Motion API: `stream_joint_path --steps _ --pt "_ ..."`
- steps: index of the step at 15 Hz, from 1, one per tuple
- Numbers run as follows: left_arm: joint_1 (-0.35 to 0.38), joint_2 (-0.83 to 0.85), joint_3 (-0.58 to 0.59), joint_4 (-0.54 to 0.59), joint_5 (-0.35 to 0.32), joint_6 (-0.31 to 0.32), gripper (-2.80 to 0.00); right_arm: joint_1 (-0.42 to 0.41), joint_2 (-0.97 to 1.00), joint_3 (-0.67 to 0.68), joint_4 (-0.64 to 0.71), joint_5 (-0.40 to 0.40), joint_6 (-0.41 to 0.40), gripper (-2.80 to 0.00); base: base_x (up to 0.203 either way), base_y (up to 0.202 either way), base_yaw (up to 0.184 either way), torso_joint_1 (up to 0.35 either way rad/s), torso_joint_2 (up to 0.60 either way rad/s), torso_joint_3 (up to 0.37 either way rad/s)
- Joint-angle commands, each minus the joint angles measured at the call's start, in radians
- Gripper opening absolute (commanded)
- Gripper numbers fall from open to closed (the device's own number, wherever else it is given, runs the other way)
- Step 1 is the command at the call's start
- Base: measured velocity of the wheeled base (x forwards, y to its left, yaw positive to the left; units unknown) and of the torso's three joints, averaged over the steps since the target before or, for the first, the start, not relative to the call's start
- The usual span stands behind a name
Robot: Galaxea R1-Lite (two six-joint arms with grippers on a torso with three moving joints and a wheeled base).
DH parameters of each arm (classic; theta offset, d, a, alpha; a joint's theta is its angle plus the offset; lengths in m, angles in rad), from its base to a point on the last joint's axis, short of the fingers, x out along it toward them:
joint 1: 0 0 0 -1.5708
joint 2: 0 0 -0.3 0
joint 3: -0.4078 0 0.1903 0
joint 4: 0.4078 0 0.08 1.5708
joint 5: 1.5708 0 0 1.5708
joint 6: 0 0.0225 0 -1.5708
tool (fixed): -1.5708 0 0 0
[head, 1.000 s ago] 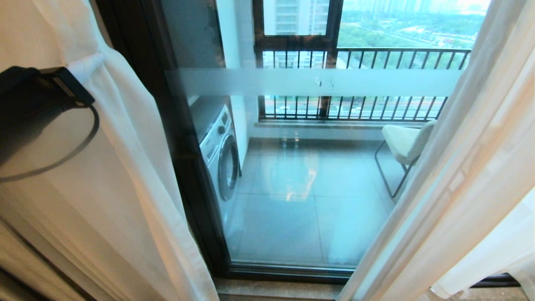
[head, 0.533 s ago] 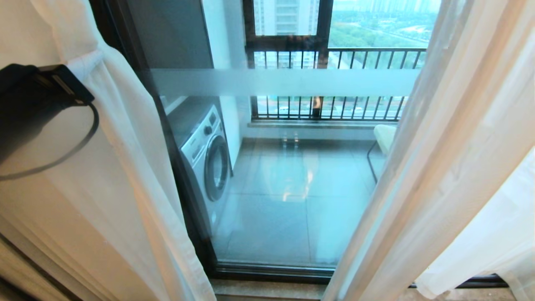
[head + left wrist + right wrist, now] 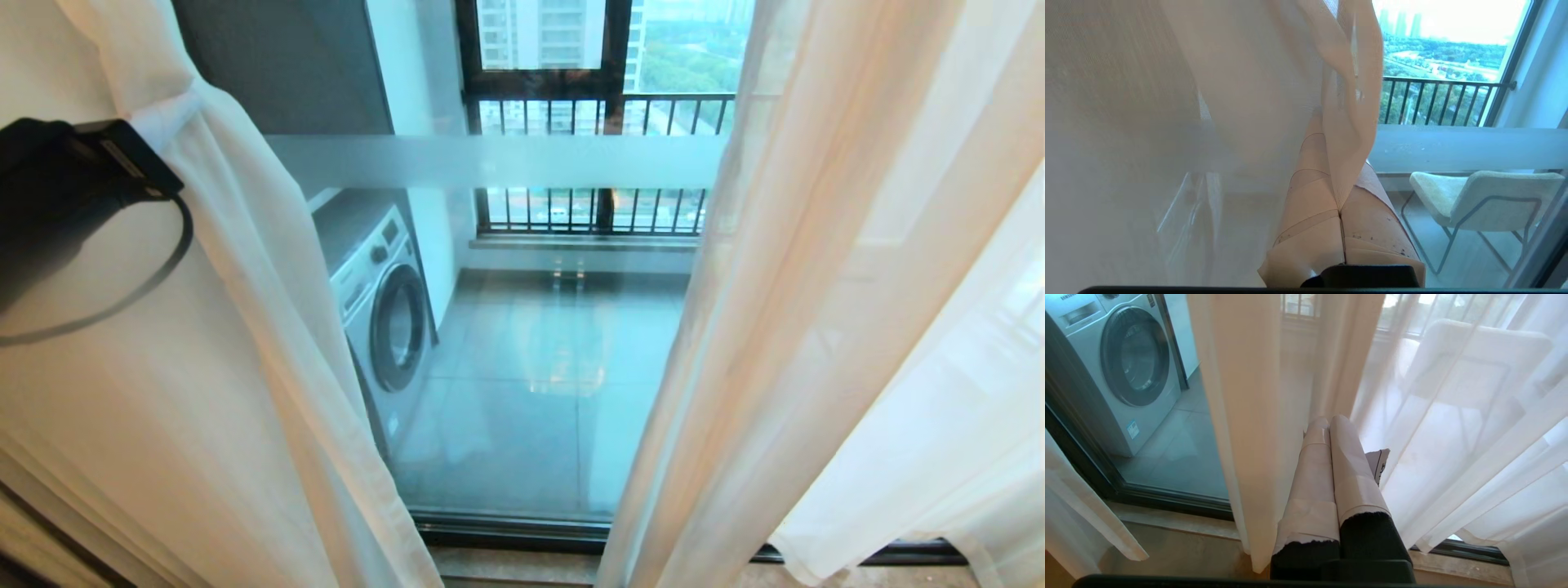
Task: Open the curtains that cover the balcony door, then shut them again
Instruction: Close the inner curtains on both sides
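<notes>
Sheer cream fabric frames the scene: the curtains hang in two panels, the left curtain panel [image 3: 245, 343] drawn to the left of the glass and the right curtain panel [image 3: 816, 327] to the right, with a gap between them that bares the balcony door [image 3: 522, 392] and its frosted band [image 3: 490, 159]. Beyond the glass stand a washing machine [image 3: 380, 314], a chair [image 3: 1478, 196] and a barred railing [image 3: 596, 114].

The left gripper [image 3: 1340, 212] is raised at the inner edge of the left panel, its taped jaws pressed together on a gathered fold of that fabric, which rises from between them. The right gripper [image 3: 1329, 457] rests low among the folds of the right panel; its jaws are closed against each other with nothing visibly between them.

Risks, as judged: the pinched fold is narrow and smooth, so it may slip free if pulled sideways too briskly; a hard pull could also strain the fabric where it hangs. Loose folds around the right gripper could snag it.

Room for moving: the open lane lies between the two inner curtain edges. The dark bottom door frame [image 3: 506, 531] and the stone sill [image 3: 1180, 522] bound it below.
</notes>
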Motion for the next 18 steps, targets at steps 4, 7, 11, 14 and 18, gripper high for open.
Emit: stream_joint_path --steps 4,7,11,14,18 --pt "-0.002 0.021 -0.018 -0.008 -0.001 0.000 -2.80 0.000 0.000 0.000 0.000 0.001 -0.001 -2.80 0.000 -0.186 0.005 0.001 0.00 0.001" --pt "-0.002 0.029 -0.030 -0.008 -0.002 0.000 -2.80 0.000 0.000 0.000 0.000 0.001 -0.001 -2.80 0.000 -0.186 0.003 0.002 0.00 0.004" --pt "-0.002 0.034 -0.042 -0.008 -0.002 0.000 -2.80 0.000 0.000 0.000 0.000 0.001 -0.001 -2.80 0.000 -0.186 0.002 0.003 0.00 0.003" --pt "-0.003 0.040 -0.058 -0.008 -0.007 0.000 -2.80 0.000 0.000 0.000 0.000 0.001 -0.001 -2.80 0.000 -0.188 0.002 0.001 0.00 0.004" --pt "-0.003 0.039 -0.058 -0.009 -0.012 0.000 -2.80 0.000 0.000 0.000 0.000 0.001 -0.001 -2.80 0.000 -0.185 0.003 0.003 0.00 0.001"
